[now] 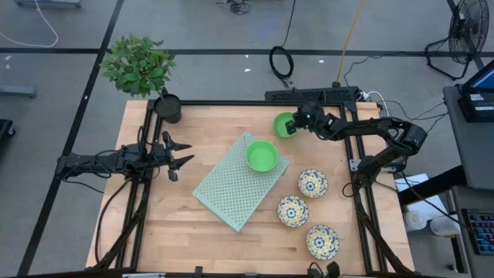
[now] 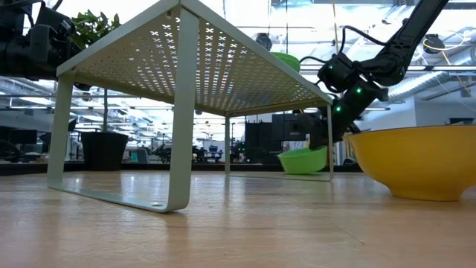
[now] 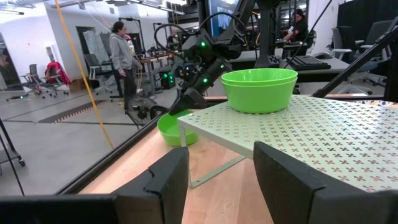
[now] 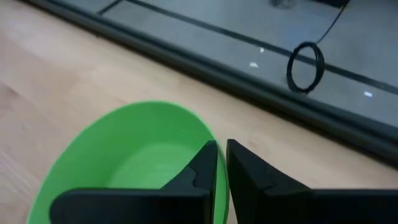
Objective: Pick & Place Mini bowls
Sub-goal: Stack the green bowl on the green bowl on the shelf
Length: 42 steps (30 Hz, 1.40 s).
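My right gripper (image 1: 296, 123) is at the far side of the table, shut on a plain green mini bowl (image 1: 284, 125). Another green bowl (image 1: 262, 155) sits on top of the pale green perforated rack (image 1: 231, 189). Three floral bowls with yellow outsides (image 1: 312, 183), (image 1: 292, 210), (image 1: 322, 241) stand on the wood to the rack's right. My left gripper (image 1: 179, 154) hangs open over the table left of the rack, touching nothing. Its wrist view looks across the rack top at the green bowl (image 3: 259, 90). My right gripper (image 4: 221, 146) pinches the rim (image 4: 200, 126) of the green bowl, one finger (image 4: 202, 171) inside the bowl and one (image 4: 245, 177) outside. It reaches in from the table's right, slanting down. The bowl (image 2: 303, 160) sits tilted below the fingers. I cannot tell whether its low edge touches the table.
A black plant pot (image 1: 167, 106) stands at the far left corner. The rack stands on thin legs (image 2: 183, 112) with open room beneath it. Bare wood lies near the left and near edges. A black frame (image 1: 231, 103) borders the table. People stand in the room beyond.
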Available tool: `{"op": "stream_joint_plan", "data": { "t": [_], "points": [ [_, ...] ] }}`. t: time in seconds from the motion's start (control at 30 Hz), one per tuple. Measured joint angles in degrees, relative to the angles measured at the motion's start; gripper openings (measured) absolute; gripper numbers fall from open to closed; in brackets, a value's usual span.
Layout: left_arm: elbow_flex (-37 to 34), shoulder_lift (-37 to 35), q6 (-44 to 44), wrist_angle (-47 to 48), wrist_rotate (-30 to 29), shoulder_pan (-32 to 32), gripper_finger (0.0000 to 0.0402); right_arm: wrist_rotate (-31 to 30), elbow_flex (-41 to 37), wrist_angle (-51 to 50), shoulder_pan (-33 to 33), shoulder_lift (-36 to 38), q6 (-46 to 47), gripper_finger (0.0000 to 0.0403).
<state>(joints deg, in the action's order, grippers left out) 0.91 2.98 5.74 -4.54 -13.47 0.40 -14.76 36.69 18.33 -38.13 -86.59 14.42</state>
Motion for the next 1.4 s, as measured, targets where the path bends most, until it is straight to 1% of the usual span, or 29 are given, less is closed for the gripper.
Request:
{"op": "stream_joint_plan", "data": {
  "t": [0.23,0.4,0.5,0.57,0.63,0.73,0.8,0.9,0.93,1.03,1.07,1.13,1.23,1.3,1.4],
  "points": [
    [0.0,0.0,0.0,0.0,0.0,0.0,0.0182,0.0,0.0,2.8,0.0,0.1,-0.4,0.0021],
    [0.0,0.0,0.0,0.0,0.0,0.0,0.0182,0.0,0.1,0.0,0.0,0.1,0.5,0.0004],
    [0.0,0.0,0.0,0.0,0.0,0.0,0.0182,0.0,0.1,-2.0,0.0,0.1,1.2,0.0005],
    [0.0,0.0,0.0,0.0,0.0,0.0,0.0182,0.1,0.1,-3.2,0.0,1.0,0.7,0.002],
    [0.0,0.0,0.0,0.0,0.0,0.0,0.0182,0.5,0.2,-4.3,0.0,2.5,-0.6,0.0044],
    [0.0,0.0,0.0,0.0,0.0,0.0,0.0182,3.0,1.3,-9.1,-0.5,5.4,-0.9,0.0093],
    [0.0,0.0,0.0,0.0,0.0,0.0,0.0182,3.1,2.6,-12.8,-1.3,6.7,0.1,0.0126],
    [0.0,0.0,0.0,0.0,0.0,0.0,0.0182,3.4,3.8,-19.0,-3.1,6.5,1.8,0.0168],
    [0.0,0.0,0.0,0.0,0.0,0.0,0.0182,4.4,3.7,-20.8,-3.7,6.2,2.6,0.018],
    [0.0,0.0,0.0,0.0,0.0,0.0,0.0182,7.9,3.7,-21.2,-4.3,4.0,4.0,0.0208],
    [0.0,0.0,0.0,0.0,0.0,0.0,0.0182,8.9,3.7,-20.9,-4.3,3.5,4.3,0.0216],
    [0.0,0.0,0.0,0.0,0.0,0.0,0.0182,9.0,3.7,-19.1,-4.2,2.6,4.4,0.0225],
    [0.0,0.0,0.0,0.0,0.0,0.0,0.0182,8.9,3.7,-17.7,-4.0,2.2,4.6,0.0229],
    [0.0,0.0,0.0,0.0,0.0,0.0,0.0182,8.4,3.7,-17.8,-4.0,2.2,4.6,0.0225],
    [0.0,0.0,0.0,0.0,0.0,0.0,0.0182,6.5,3.7,-19.0,-4.1,2.2,4.7,0.0206]
  ]
}}
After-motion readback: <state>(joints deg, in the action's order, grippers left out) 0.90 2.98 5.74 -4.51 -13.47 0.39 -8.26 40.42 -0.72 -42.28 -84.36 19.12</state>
